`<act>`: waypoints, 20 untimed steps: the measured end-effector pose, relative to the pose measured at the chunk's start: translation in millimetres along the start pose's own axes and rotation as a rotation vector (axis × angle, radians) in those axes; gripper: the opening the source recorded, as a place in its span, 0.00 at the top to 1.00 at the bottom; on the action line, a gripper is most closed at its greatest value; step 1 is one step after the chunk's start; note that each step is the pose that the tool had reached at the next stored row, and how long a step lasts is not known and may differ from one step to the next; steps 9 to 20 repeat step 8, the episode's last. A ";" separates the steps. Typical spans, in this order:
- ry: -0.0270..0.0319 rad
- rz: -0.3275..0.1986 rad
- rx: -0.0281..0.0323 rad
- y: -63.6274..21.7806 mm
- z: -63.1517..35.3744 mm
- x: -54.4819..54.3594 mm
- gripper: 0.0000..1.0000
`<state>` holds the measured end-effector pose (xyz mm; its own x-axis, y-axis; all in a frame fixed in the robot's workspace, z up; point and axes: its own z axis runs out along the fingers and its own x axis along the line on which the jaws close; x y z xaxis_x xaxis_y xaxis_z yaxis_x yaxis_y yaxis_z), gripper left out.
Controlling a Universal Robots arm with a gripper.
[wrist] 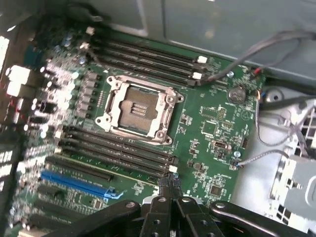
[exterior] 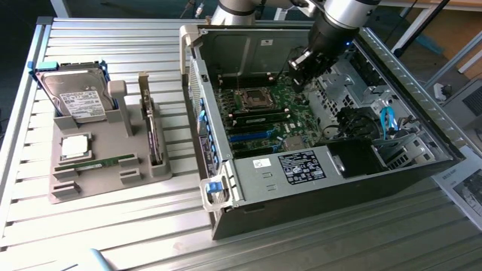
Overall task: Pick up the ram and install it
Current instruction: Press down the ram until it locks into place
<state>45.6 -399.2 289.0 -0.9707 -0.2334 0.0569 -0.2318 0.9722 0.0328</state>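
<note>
Exterior view has the arm reaching down into the open computer case [exterior: 331, 141], its gripper [exterior: 299, 81] low over the green motherboard [exterior: 263, 113]. Over on the exterior view's left, a grey holder tray [exterior: 94, 180] sits on the slatted worktop [exterior: 113, 237], and there's the ram [exterior: 94, 164], a thin green stick lying in its slot, well apart from the arm. A hard drive [exterior: 75, 97] stands at the tray's far end. Wrist view looks straight onto the empty processor socket [wrist: 139, 107] and dark memory slots [wrist: 118, 148], and the gripper [wrist: 170, 197] shows its jaws pressed together, pinching nothing, right by the end of those slots.
</note>
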 end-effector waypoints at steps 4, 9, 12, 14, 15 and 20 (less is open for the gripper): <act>-0.0032 0.123 -0.0032 0.0 0.2 0.0 0.89; -0.0043 0.166 -0.0047 0.0 0.3 0.0 0.89; -0.0043 0.166 -0.0047 0.0 0.3 0.0 0.89; -0.0043 0.166 -0.0047 0.0 0.3 0.0 0.89; -0.0043 0.166 -0.0047 0.0 0.3 0.0 0.89; -0.0043 0.166 -0.0047 0.0 0.3 0.0 0.89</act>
